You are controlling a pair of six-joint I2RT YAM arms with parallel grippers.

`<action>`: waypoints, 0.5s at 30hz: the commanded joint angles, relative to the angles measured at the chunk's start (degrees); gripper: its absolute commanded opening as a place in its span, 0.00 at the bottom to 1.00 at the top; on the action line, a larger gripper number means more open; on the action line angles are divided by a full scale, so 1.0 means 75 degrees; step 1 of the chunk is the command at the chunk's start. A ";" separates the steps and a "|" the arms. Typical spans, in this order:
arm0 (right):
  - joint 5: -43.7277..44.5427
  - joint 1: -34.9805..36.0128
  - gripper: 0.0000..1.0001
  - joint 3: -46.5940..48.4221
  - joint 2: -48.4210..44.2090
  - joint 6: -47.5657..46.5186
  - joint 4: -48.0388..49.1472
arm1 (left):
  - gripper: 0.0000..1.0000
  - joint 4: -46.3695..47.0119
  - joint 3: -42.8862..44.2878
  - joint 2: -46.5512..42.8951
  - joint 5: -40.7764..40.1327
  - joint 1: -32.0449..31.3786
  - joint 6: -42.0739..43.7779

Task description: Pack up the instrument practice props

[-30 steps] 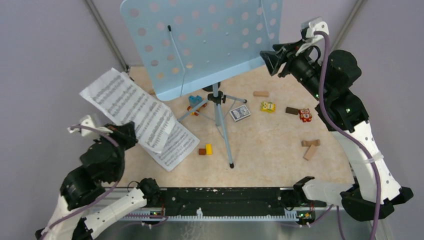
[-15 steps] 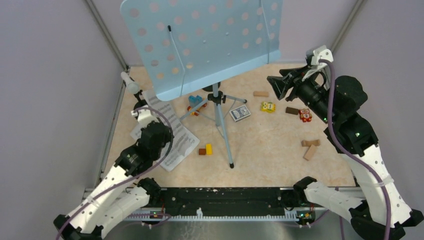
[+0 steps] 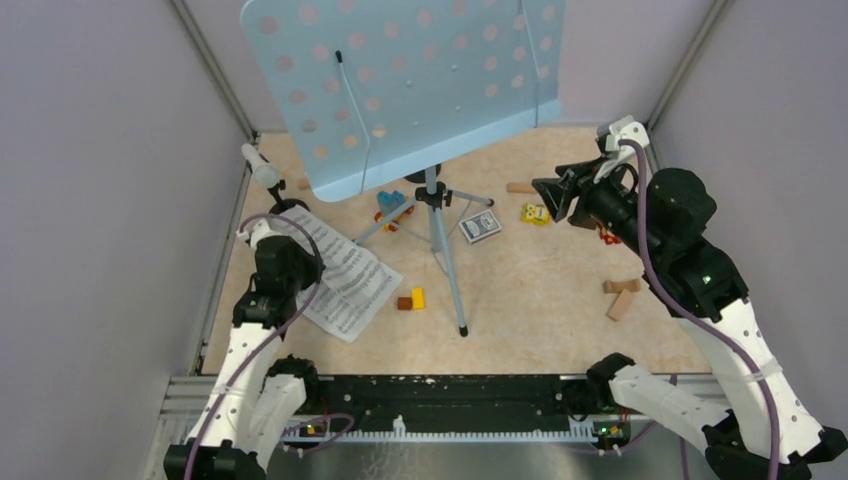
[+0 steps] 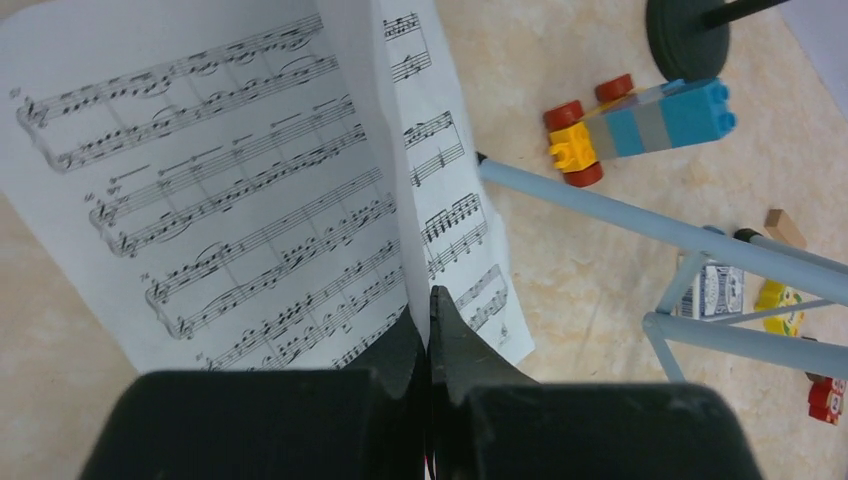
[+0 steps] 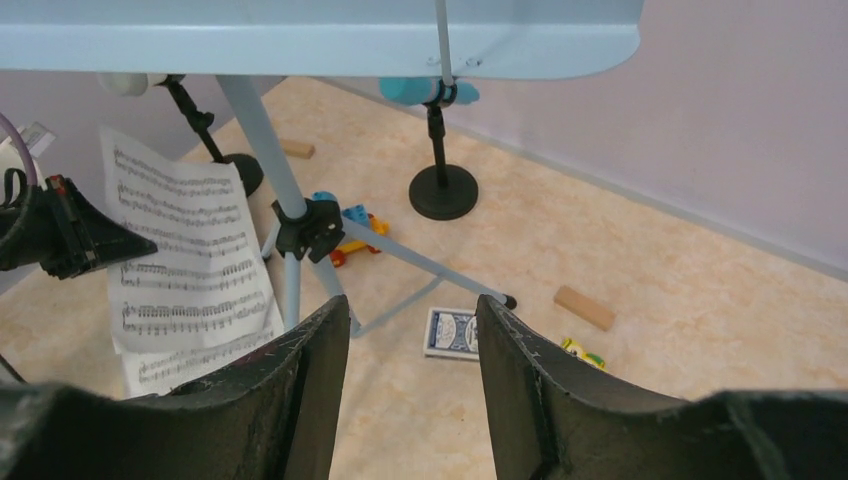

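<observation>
Top external: left gripper (image 3: pixel 290 258) at near-left edge of sheet-music pages (image 3: pixel 350 285), which lie left of music rack (image 3: pixel 400 80) tripod. Right gripper (image 3: pixel 552 190) raised, right of rack, apart from it.

Left wrist: fingers (image 4: pixel 450 345) pressed together, page edge pinched between them; pages (image 4: pixel 230 200) spread ahead, toy car (image 4: pixel 640 125) beyond.

Right wrist: jaws about half spread, nothing between; rack shelf (image 5: pixel 300 35) above, blue microphone (image 5: pixel 415 90) in holder (image 5: pixel 443 190) ahead, card deck (image 5: pixel 450 332) below.

Top cam looks down from high behind the rig. Left wrist sits close over the sheet-music pages (image 4: pixel 230 200). Right wrist, farther off, shares them.
</observation>
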 commanded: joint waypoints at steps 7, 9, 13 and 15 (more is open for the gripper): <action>-0.0088 -0.0045 0.50 -0.0124 -0.0105 0.0035 -0.0143 | 0.38 -0.0642 -0.0778 -0.0359 -0.0107 0.0331 -0.1027; -0.0112 -0.0045 0.50 -0.0148 -0.0107 0.0006 -0.0209 | 0.49 -0.0685 -0.0807 -0.0403 -0.0192 0.0332 -0.1081; -0.0104 -0.0052 0.50 -0.0194 -0.0158 -0.0009 -0.0374 | 0.68 -0.0964 -0.0554 -0.0460 -0.0418 0.0347 -0.1015; -0.0064 -0.0047 0.50 -0.0230 -0.0194 0.0037 -0.0495 | 0.74 -0.1240 -0.0241 -0.0520 -0.0582 0.0345 -0.0880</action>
